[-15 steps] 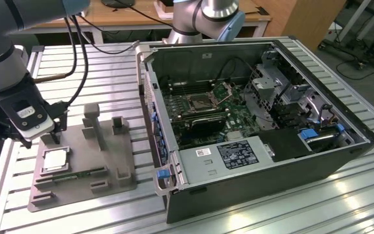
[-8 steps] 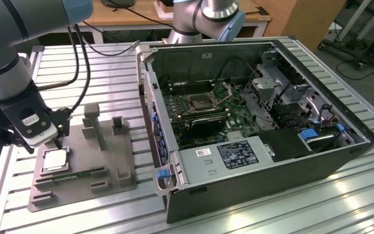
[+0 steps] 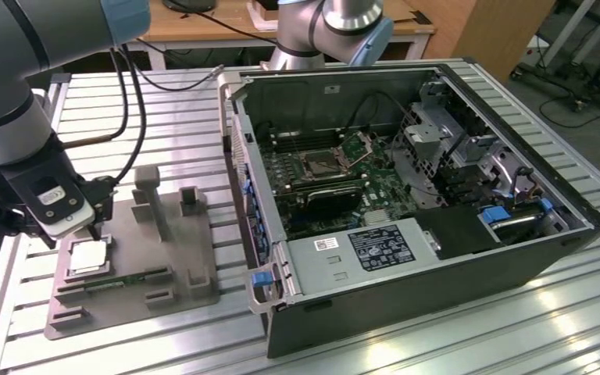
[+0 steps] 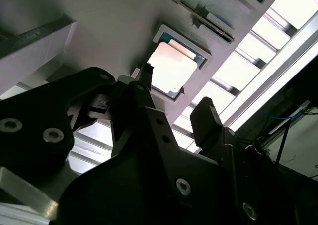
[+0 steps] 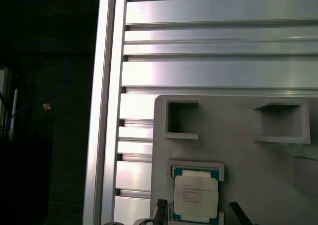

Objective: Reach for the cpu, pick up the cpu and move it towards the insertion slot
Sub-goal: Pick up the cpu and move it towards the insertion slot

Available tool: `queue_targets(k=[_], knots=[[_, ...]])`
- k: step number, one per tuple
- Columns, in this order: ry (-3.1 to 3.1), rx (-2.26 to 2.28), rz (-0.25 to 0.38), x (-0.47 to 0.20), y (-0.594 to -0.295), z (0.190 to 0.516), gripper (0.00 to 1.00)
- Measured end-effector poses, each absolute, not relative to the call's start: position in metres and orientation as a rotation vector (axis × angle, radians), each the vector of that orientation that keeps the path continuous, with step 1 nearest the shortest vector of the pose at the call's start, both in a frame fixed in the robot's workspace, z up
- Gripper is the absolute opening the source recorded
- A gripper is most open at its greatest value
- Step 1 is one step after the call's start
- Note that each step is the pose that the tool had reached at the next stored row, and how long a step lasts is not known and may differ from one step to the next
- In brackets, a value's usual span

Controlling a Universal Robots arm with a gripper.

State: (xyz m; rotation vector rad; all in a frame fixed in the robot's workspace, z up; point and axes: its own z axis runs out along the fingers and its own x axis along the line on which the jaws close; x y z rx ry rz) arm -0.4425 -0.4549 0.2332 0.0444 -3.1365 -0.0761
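My bench is a ribbed aluminium table [image 3: 467, 336], its slats throwing back bright light. Behind it I see a wooden desk [image 3: 227, 33] and a wooden panel [image 3: 493, 31]. On the exterior view's right lies grey floor [image 3: 597, 90] with black cables [image 3: 580, 109]

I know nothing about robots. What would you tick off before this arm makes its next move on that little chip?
1. The cpu lies flat in its pocket on the grey holder: ok.
2. The gripper is open, with one finger on each side of the cpu in both wrist views: ok.
3. The gripper is low enough to catch the cpu's edges: not ok.
4. The cpu is gripped: not ok, it is not yet held.
5. The insertion slot inside the open computer case looks uncovered in the exterior view: ok.
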Motion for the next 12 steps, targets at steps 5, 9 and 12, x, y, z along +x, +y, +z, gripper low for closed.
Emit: queue_targets(k=[5, 9, 12], knots=[[-3.136, 0.044, -0.076, -0.4425, -0.4560, 0.2296, 0.58], [-3.136, 0.044, -0.076, -0.4425, -0.4565, 0.2280, 0.58], [-3.136, 0.044, -0.076, -0.4425, -0.4565, 0.2280, 0.58]])
